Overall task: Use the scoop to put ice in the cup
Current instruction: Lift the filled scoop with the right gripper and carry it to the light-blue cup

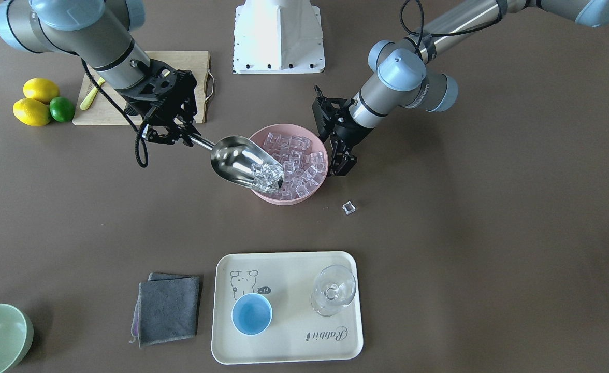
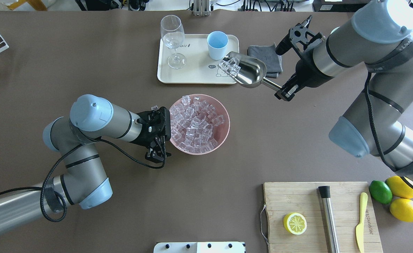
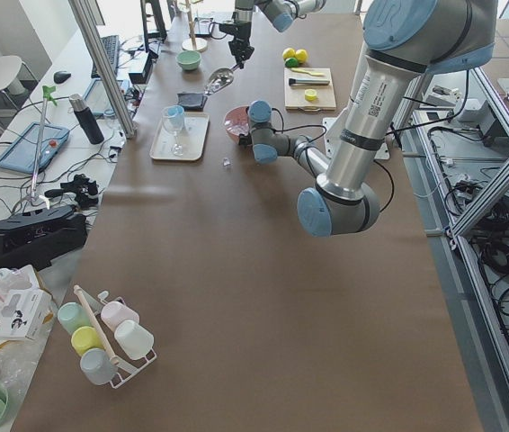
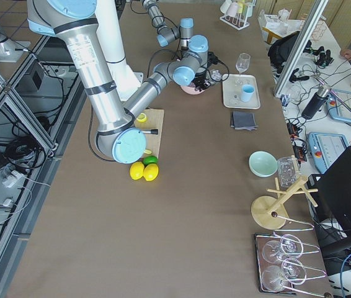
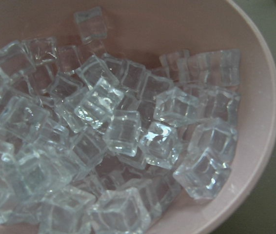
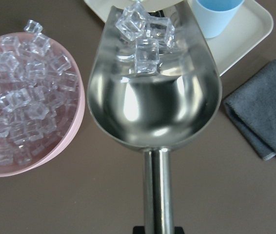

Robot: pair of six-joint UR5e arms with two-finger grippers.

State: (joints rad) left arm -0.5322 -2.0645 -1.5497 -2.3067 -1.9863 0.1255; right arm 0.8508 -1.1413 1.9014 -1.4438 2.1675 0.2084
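My right gripper [image 1: 180,135] is shut on the rod handle of the silver scoop [image 1: 240,160]. It holds the scoop in the air, and several clear ice cubes [image 2: 229,66] lie at its mouth. In the overhead view the scoop [image 2: 248,72] is at the tray's right edge, beside the light-blue cup [image 2: 217,45]. The right wrist view shows the ice [image 6: 145,34] near the scoop's lip and the cup [image 6: 218,14] just beyond. The pink bowl [image 2: 224,130] holds many ice cubes. My left gripper [image 2: 157,155] points down beside the bowl's rim, fingers apart and empty.
The cream tray [image 1: 294,269] carries the cup [image 1: 251,313] and a clear stemmed glass [image 1: 333,290]. A grey cloth [image 1: 167,308] lies beside it. One loose cube [image 1: 349,207] lies on the table. The cutting board [image 2: 297,196], lemons and a lime [image 2: 380,191] are at the near right.
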